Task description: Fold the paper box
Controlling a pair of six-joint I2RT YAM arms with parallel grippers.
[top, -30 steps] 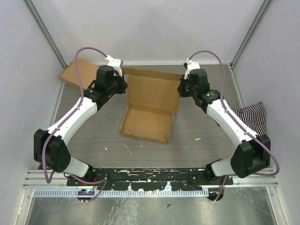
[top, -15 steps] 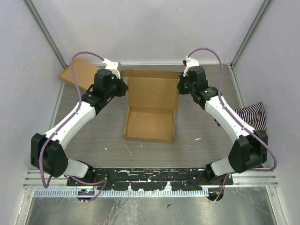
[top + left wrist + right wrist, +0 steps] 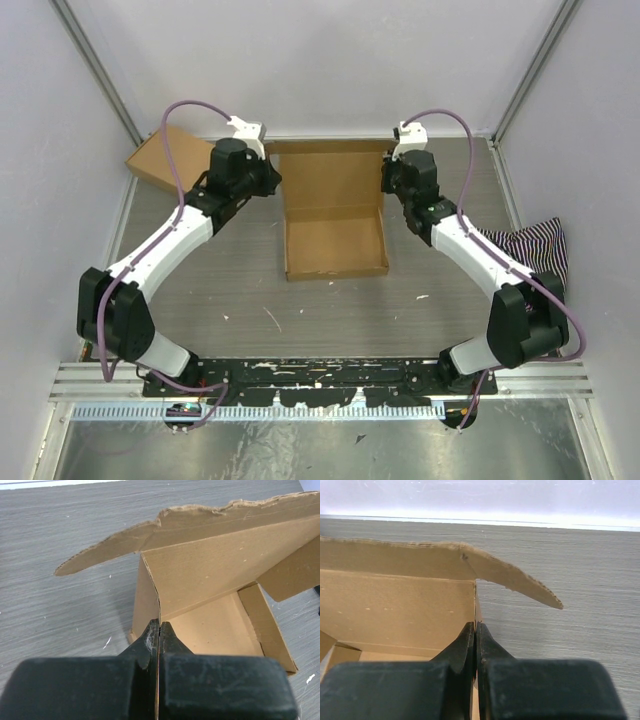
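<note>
The paper box (image 3: 335,245) is a brown cardboard tray with raised walls, its lid panel (image 3: 330,178) standing up at the far side. My left gripper (image 3: 277,183) is shut on the raised lid's left edge near its top; in the left wrist view (image 3: 159,625) the jaws pinch the thin lid edge. My right gripper (image 3: 385,183) is shut on the raised lid's right edge; in the right wrist view (image 3: 475,626) the jaws clamp that edge. The lid's side flaps (image 3: 100,555) (image 3: 520,582) stick outward.
A second brown cardboard box (image 3: 160,160), a closed block, lies at the far left by the wall. A black-and-white striped cloth (image 3: 535,248) lies at the right edge. Metal frame posts stand at the back corners. The arm bases sit on the near rail.
Both grippers kept their hold on the lid's edges and turned the box, so it now sits square to the table and farther right. The lid panel stands more upright.
</note>
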